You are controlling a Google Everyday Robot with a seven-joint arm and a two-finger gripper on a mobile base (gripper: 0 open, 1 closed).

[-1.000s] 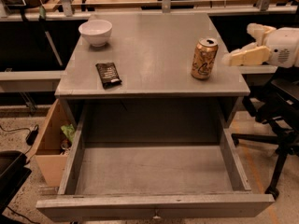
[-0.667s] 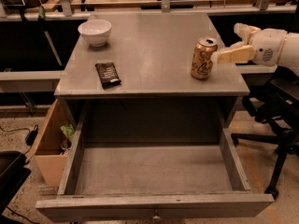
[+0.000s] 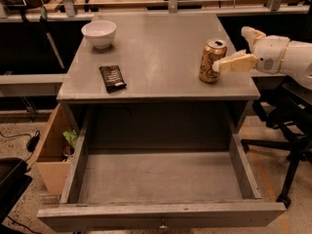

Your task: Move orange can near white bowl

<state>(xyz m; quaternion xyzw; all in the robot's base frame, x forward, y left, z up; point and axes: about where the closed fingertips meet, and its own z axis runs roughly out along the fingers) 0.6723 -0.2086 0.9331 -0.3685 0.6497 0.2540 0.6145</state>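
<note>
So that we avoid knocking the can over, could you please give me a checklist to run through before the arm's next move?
1. The orange can stands upright: ok.
2. The gripper, right of the can, is open: ok.
3. Can inside its grasp: not ok; only the nearer finger reaches the can's side.
4. That finger touches the can: cannot tell.
5. Way to the white bowl free: ok; the snack packet lies nearer the front edge.
6. Bare tabletop right of the bowl: ok.

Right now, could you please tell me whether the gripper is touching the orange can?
Cannot tell. In the camera view the gripper, right of the table, has one fingertip overlapping the orange can's right side, but depth is unclear.
</note>
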